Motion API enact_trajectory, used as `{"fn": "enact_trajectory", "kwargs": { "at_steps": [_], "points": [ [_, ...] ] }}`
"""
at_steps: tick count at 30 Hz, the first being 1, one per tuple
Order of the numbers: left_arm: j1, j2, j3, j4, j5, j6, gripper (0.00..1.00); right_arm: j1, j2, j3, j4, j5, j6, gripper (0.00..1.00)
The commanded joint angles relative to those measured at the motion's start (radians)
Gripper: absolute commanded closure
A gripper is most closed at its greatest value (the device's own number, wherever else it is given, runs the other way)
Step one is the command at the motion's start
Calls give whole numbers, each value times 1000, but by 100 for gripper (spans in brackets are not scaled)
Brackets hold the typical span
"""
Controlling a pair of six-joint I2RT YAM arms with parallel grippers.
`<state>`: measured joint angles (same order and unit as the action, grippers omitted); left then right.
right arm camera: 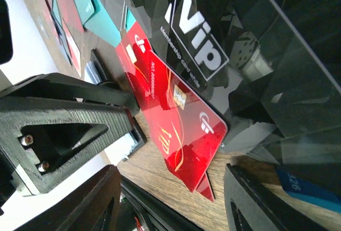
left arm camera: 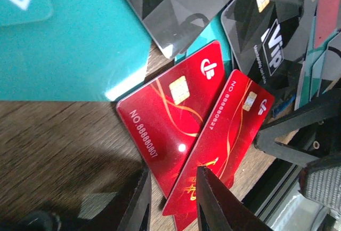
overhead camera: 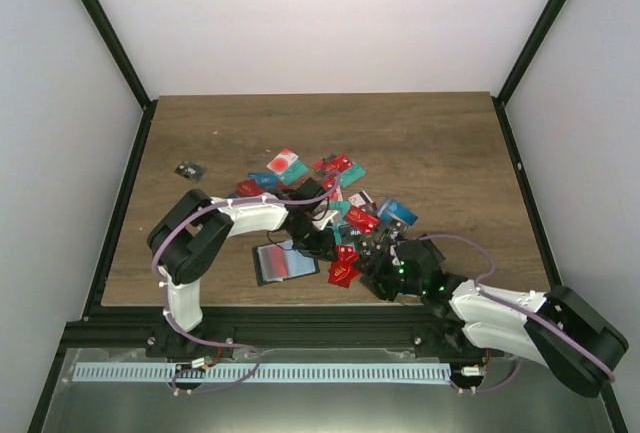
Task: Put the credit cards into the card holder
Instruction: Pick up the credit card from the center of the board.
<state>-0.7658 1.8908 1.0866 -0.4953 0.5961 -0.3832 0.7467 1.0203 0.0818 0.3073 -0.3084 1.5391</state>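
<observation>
Several credit cards [overhead camera: 345, 193] lie in a loose pile mid-table, mostly red and teal, some black. The card holder [overhead camera: 283, 263] lies open and flat to the left of the pile's near end. Two red cards [left arm camera: 176, 113] overlap on the wood at the near edge of the pile, shown also as red cards [right arm camera: 181, 129] in the right wrist view. My left gripper [left arm camera: 173, 173] hangs low over their near corner, jaws a narrow gap apart, gripping nothing. My right gripper [right arm camera: 171, 171] faces it from the other side, jaws wide apart at the red cards' right side.
Black VIP cards [left arm camera: 266, 39] and a large teal card [left arm camera: 74, 44] lie just beyond the red pair. A small black item [overhead camera: 189, 170] sits alone at the far left. The table's black front rail [overhead camera: 300, 313] runs close behind both grippers [overhead camera: 350, 258].
</observation>
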Motion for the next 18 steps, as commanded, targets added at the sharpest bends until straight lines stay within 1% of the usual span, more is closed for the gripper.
{"fn": "enact_trajectory", "kwargs": {
  "at_steps": [1,8,13,16,18],
  "points": [
    [-10,49,-12,27,29,20,74,-6,49,-37,25,67,25,45],
    [-14,89,-27,64,103,24,74,-7,179,-44,150,34,-25,49],
    [-14,102,-54,90,153,26,74,-7,182,-60,218,36,-63,53],
    [-14,108,-66,116,190,22,74,-10,180,-75,302,22,-125,55],
    [-14,108,-73,126,201,18,74,-10,181,-74,329,5,-164,56]
  ]
}}
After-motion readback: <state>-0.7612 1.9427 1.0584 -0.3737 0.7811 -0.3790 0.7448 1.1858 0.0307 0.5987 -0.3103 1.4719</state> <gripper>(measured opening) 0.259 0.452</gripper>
